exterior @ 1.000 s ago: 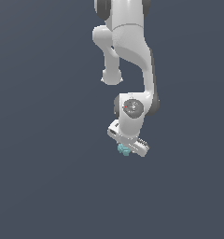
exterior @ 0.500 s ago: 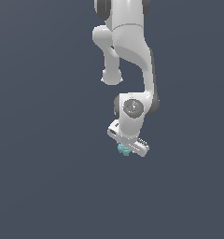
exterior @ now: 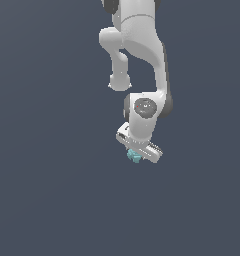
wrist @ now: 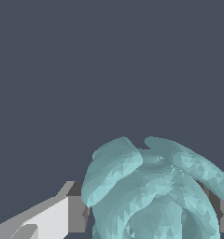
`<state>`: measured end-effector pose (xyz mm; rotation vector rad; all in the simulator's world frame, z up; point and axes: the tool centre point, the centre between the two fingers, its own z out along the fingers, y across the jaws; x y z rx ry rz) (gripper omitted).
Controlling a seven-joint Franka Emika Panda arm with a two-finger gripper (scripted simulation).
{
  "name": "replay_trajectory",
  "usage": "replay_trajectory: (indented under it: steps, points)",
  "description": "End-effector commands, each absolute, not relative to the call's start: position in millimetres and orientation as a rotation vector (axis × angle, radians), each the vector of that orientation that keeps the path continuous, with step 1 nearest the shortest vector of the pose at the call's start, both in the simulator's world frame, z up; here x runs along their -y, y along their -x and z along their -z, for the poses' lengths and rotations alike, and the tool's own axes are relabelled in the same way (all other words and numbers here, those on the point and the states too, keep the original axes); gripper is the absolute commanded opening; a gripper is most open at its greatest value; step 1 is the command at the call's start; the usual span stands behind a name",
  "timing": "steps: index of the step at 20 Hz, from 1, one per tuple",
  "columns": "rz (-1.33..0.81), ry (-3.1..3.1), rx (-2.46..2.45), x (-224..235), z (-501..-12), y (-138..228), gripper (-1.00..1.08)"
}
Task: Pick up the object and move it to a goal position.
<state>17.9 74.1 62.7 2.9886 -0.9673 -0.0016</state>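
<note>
Pinched between the pads of the white gripper and tucked just beneath the hand: the knobbly teal object, bulging large in the wrist view.

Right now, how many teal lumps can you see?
1. The teal lump sits at the gripper, between its fingers; the wrist view shows it close up. Nothing suggests another hidden one.
</note>
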Motion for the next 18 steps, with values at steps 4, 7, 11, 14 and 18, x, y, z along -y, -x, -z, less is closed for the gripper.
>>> replay_trajectory:
  steps: [4,7,11,14,18]
  points:
    - [0.000,-2.990,0.967,-81.0,-94.6,-4.2,-1.00]
    - [0.000,-2.990,0.967,-86.1,-118.0,6.3,-1.00]
    - [0.000,-2.990,0.967,-93.7,-153.9,22.1,-1.00]
    - [0.000,-2.990,0.967,-99.6,-181.9,34.3,-1.00]
    - [0.000,-2.989,0.967,-107.7,-221.1,50.9,-1.00]
